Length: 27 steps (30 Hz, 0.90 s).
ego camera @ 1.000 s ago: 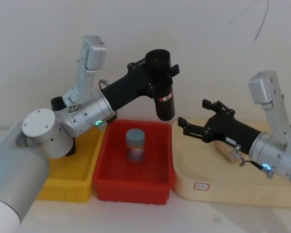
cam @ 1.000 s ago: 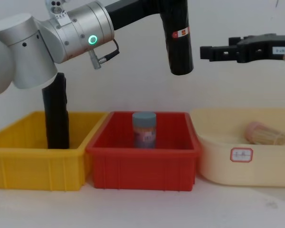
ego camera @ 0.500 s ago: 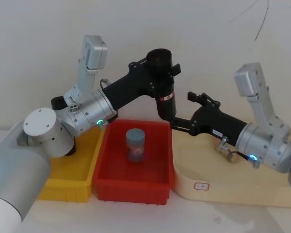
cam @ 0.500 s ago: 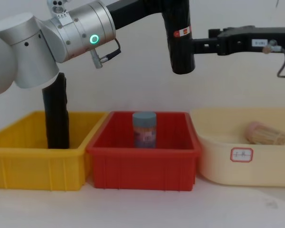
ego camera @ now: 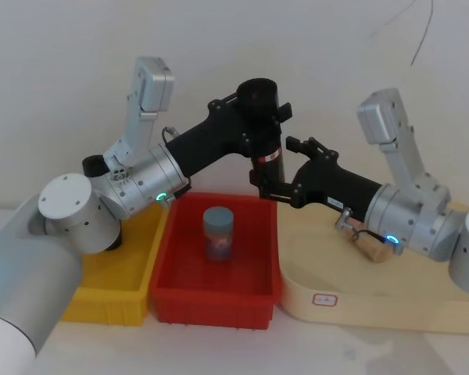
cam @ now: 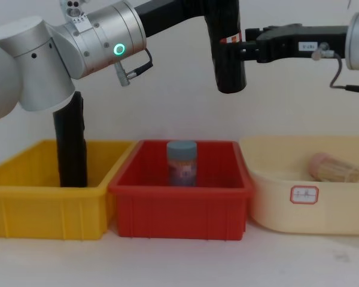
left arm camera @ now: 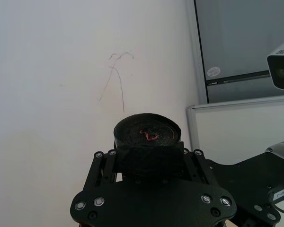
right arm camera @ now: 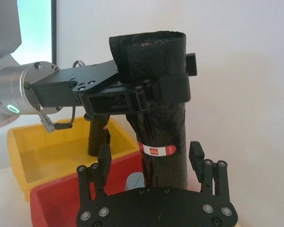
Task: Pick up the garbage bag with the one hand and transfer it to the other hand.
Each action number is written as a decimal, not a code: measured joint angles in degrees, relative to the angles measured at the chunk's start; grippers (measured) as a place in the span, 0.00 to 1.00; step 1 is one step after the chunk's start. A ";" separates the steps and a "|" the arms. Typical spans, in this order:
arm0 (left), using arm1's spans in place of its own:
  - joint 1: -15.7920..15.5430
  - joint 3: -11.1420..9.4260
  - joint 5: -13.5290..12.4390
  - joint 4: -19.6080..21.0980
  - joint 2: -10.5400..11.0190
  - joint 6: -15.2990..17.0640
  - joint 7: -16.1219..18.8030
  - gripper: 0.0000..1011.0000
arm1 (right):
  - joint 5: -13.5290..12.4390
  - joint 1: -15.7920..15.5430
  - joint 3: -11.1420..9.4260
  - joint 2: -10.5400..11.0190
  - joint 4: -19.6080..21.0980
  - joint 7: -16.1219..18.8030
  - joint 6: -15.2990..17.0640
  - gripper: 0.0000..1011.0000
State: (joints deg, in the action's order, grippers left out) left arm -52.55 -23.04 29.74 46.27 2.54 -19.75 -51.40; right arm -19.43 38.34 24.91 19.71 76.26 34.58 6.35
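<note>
Sitting low beneath both end effectors is a red bin (cam: pixel 179 209) with a blue-lidded jar (cam: pixel 182 162) upright in it. A yellow bin (cam: pixel 45 209) lies below and left of the left end effector (ego camera: pixel 258 125), with a plain black roll (cam: pixel 70 149) standing upright inside. A cream tray (cam: pixel 347 209) lies under the right arm, with a tan cylinder (cam: pixel 335 168) on its side in it.

Higher up, the left end effector is clamped on the upper part of the garbage bag (ego camera: pixel 267 166). It holds the bag upright in the air above the red bin, with the red-and-white sticker just below the grip.

The right end effector (right arm camera: pixel 150 153) reaches in from the right at about sticker height. Its fingers are spread either side of the bag's lower part. The right wrist view shows gaps on both sides, so it grips nothing. A white wall stands behind.
</note>
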 joint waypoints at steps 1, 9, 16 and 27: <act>-0.01 0.00 0.00 0.00 0.00 0.00 0.00 0.53 | 0.02 0.22 0.12 -0.07 -0.24 0.11 -0.15 0.99; -0.05 0.00 0.00 -0.05 -0.03 -0.04 -0.04 0.53 | 0.10 2.20 1.34 -0.91 -2.76 1.00 -1.43 0.99; -0.06 0.01 0.00 -0.08 -0.05 -0.05 -0.04 0.53 | 0.10 3.67 2.09 -1.66 -4.88 1.46 -2.32 0.99; -0.06 0.01 -0.01 -0.08 -0.04 -0.05 -0.04 0.53 | 0.13 6.18 3.51 -3.18 -9.11 2.24 -3.99 0.99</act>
State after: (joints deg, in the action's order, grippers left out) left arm -52.61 -23.03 29.73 46.19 2.49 -19.80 -51.43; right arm -19.30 44.52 28.42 16.53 67.15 36.82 2.36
